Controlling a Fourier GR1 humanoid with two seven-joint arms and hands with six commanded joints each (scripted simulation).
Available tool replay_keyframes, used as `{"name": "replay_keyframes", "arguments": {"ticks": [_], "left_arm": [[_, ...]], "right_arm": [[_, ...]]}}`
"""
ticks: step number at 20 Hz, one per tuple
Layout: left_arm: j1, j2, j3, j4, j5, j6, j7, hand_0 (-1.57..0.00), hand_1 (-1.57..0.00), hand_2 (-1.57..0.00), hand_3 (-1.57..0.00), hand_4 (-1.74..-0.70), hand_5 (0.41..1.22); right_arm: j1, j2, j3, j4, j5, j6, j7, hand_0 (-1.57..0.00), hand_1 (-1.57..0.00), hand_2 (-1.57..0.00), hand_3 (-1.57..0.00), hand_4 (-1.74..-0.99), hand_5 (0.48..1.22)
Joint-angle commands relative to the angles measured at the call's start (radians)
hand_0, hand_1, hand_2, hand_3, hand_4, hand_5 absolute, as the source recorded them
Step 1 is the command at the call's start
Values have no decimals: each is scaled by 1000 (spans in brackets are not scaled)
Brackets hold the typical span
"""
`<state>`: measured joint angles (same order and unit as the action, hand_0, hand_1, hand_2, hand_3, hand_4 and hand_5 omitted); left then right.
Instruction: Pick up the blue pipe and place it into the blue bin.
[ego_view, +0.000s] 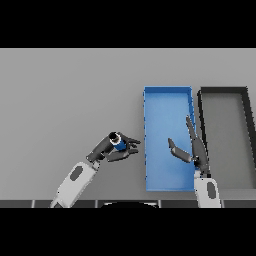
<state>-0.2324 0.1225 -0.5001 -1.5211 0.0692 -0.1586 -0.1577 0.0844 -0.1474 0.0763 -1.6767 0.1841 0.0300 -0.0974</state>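
In the head view, a flat grey desk fills the scene from the upper part of the frame down to the lower edge.

Right of centre lies a shallow blue rectangular bin with low upright walls, its long side running from the upper middle of the frame down toward the lower right. Just beside it, further to the right of the frame, sits a black-rimmed rectangular bin with a grey floor; the two stand close together with a narrow strip of desk between them.

The left arm enters from the lower left of the frame, its white and grey forearm slanting up toward the centre. The left hand is just left of the blue bin's long left wall, at about mid-height of the frame. Its dark fingers and thumb are curled round a short blue pipe with a dark open end; the pipe's round mouth faces upward and to the left, and only its upper part shows above the fingers. The pipe is outside the blue bin, near its left wall. Whether the hand is raised off the desk cannot be told.

The right arm rises from the lower right of the frame. The right hand shows over the right side of the blue bin, near its right wall. Its fingers are straight and point toward the top of the frame, the thumb spread out to the left, and it holds nothing.
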Motion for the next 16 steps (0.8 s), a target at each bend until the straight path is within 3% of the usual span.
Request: {"name": "replay_keyframes", "arguments": {"ticks": [1, 8, 11, 13, 14, 16], "left_arm": [[1, 1, -4, -25, -3, -6, 6, -1554, -1556, -1558, -1558, -1465, 1215], [-17, -30, -1, -63, -37, -35, 92, -1567, -1568, -1568, -1568, -1466, 1220], [-7, -32, 14, -61, -38, -58, 75, -1569, -1569, -1570, -1570, -1466, 1220], [12, -41, 7, -65, -57, -60, 68, -1570, -1570, -1570, -1570, -1466, 1220], [11, -48, 8, -60, -69, -58, 77, -1570, -1570, -1570, -1570, -1466, 1220], [4, -51, 21, -57, -67, -75, 76, -1570, -1570, -1571, -1571, -1467, 1220]], "right_arm": [[-4, 0, 0, 3, 0, 0, 14, 1, 1, 1, 1, -1184, 643], [20, 7, 5, -29, 27, -29, -1, 1, 1, 1, 1, -1145, 643], [207, 109, 61, -150, 144, -165, -28, 1, 1, 1, 1, -1138, 643], [382, 203, 126, -238, 254, -271, -58, 1, 1, 1, 1, -1188, 643], [432, 243, 146, -252, 285, -311, -61, 1, 1, 1, 1, -1191, 642], [481, 264, 170, -315, 317, -332, -61, 1, 1, -20, 1, -1187, 642]]}}
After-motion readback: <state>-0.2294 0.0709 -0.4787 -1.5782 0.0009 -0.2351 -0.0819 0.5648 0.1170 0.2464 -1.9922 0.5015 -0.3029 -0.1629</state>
